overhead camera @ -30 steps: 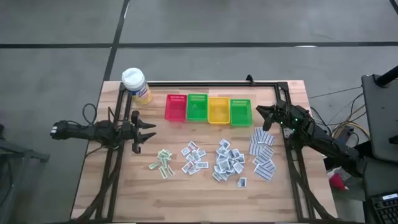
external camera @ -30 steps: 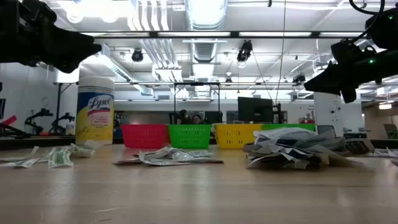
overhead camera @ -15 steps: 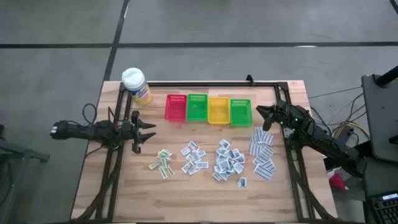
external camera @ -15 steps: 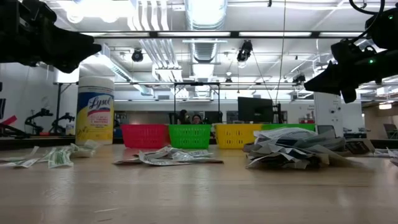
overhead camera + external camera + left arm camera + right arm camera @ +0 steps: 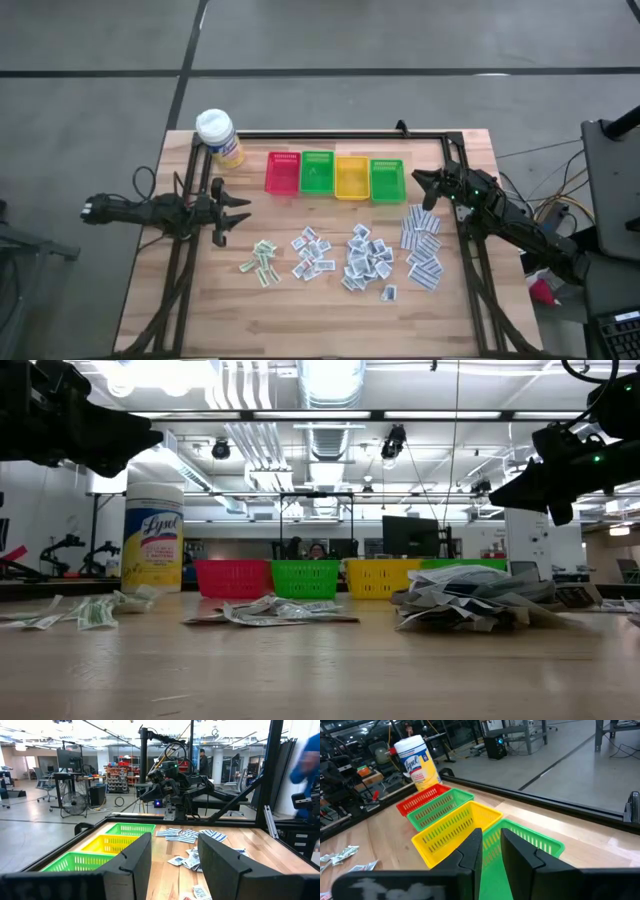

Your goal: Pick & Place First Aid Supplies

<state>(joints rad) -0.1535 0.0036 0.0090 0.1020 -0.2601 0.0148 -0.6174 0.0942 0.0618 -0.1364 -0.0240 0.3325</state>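
The first aid supplies (image 5: 345, 255) are lying in loose clusters mid-worktop (image 5: 300, 310), bare wood showing nearer the front edge. My left gripper (image 5: 232, 212) is hovering partly open beside the leftmost packets, arm stretching in from the left edge. My right gripper (image 5: 424, 184) is hanging by the end green basket (image 5: 387, 180), fingers seemingly only narrowly parted.
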